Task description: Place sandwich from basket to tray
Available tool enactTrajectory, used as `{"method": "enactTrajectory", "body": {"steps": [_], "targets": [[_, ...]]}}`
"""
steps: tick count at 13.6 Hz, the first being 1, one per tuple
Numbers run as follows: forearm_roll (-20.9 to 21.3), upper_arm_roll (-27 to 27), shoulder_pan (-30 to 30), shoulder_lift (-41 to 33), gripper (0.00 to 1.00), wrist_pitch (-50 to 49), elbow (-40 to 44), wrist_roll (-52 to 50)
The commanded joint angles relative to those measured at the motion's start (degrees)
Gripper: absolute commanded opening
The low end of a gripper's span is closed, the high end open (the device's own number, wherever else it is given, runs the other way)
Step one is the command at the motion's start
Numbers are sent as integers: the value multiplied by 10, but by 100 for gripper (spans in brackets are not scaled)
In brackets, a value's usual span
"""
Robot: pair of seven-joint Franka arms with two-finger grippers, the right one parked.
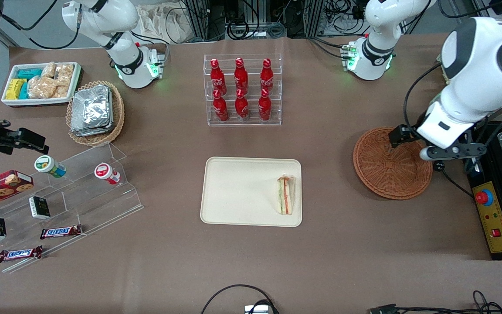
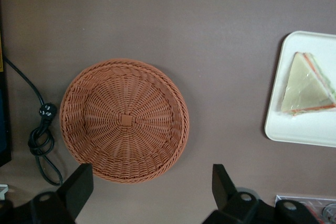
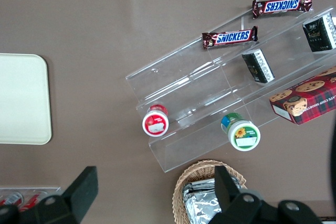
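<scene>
One triangular sandwich on smooth tray.

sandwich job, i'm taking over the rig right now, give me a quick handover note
Gripper: open, holding nothing, hovering above the basket.
Sandwich: lying on the tray, near the tray edge closest to the basket.
Basket: nothing in it.
Done: the sandwich is out of the basket and on the tray.
Left: nothing for the task itself; probably just park the working arm.

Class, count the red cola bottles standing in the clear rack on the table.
6. They stand in the clear acrylic rack, farther from the front camera than the cream tray: three on the upper tier, three on the lower. None seem hidden. The hand hovers open above the reddish-brown wicker basket.
</scene>
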Motion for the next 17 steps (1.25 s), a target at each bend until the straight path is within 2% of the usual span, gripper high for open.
{"method": "enactTrajectory", "body": {"steps": [1,7,8,9,10,11,14,17], "targets": [[-16,-2,14,13,100,-11,21,11],[-11,0,42,2,100,-20,6,33],[-12,25,34,-5,100,-30,4,61],[-14,90,-10,-8,100,-37,5,95],[-13,180,-81,-9,100,-49,7,119],[-12,236,-126,-15,100,-52,5,132],[6,244,-135,-11,100,-56,11,183],[42,241,-138,33,100,-81,77,193]]}}
